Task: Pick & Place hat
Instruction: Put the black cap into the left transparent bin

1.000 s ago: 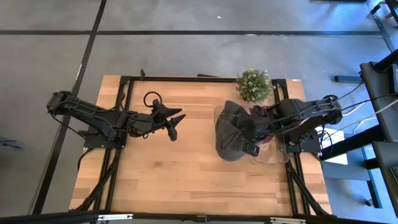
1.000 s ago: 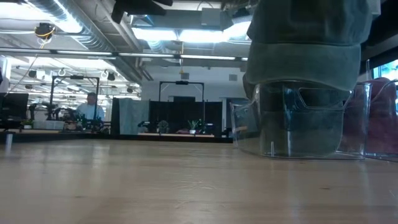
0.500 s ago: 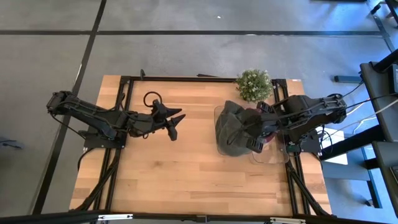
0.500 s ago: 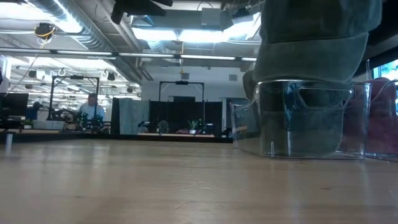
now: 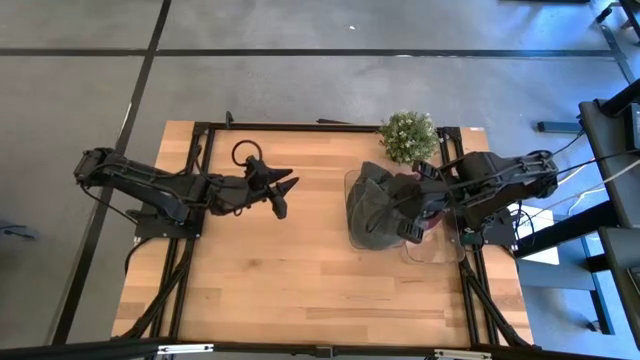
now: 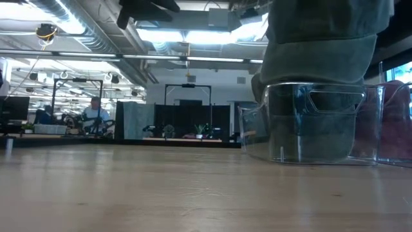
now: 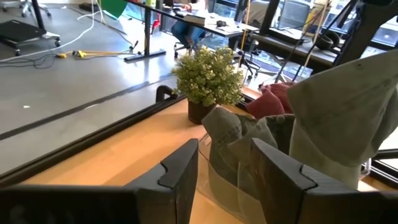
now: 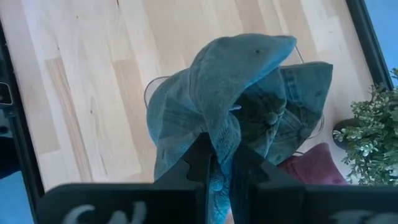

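We've got the right gripper (image 8: 217, 163) with fingers clamped on a fold of the soft, floppy hat (image 5: 375, 205), light cloth sagging over the clear bin (image 5: 435, 252) at three o'clock on the table (image 5: 290, 280), while the left gripper (image 5: 283, 192) waits at nine, fingers apart.

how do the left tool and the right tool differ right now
The right tool is shut on the grey-green hat; the left tool is open and holds nothing. The right one is above the clear bin, while the left hangs over bare table near the middle. Both are dark two-finger tools.
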`<control>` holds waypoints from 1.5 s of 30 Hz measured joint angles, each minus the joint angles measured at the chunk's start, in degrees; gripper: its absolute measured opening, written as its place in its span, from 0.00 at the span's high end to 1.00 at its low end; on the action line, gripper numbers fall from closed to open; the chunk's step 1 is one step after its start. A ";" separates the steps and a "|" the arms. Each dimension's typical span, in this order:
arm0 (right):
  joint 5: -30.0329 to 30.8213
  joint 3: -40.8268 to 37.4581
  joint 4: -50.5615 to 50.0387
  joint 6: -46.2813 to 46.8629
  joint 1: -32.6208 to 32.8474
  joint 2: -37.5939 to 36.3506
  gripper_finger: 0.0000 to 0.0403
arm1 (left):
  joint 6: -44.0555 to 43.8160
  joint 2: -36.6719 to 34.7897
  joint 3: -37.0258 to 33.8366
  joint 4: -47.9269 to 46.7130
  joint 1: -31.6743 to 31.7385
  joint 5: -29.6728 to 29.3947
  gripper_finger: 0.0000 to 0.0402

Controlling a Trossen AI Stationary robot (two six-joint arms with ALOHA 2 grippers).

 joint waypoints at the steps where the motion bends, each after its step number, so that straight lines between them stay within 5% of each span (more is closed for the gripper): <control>1: -0.11 -0.02 0.00 -0.02 0.00 -0.27 0.92 | -0.02 0.00 0.00 0.00 0.29 0.46 0.66; 14: -0.76 -0.38 0.05 1.70 0.34 -1.37 0.92 | 0.00 0.00 -0.02 -0.08 3.11 2.86 0.65; 32: -3.87 -20.97 9.36 6.45 0.37 -1.56 0.91 | -1.92 0.02 -0.07 -2.36 3.08 3.10 0.65; 45: -9.36 -24.03 14.21 16.88 -5.57 -1.54 0.92 | -3.04 0.02 -0.07 -2.73 3.10 3.10 0.65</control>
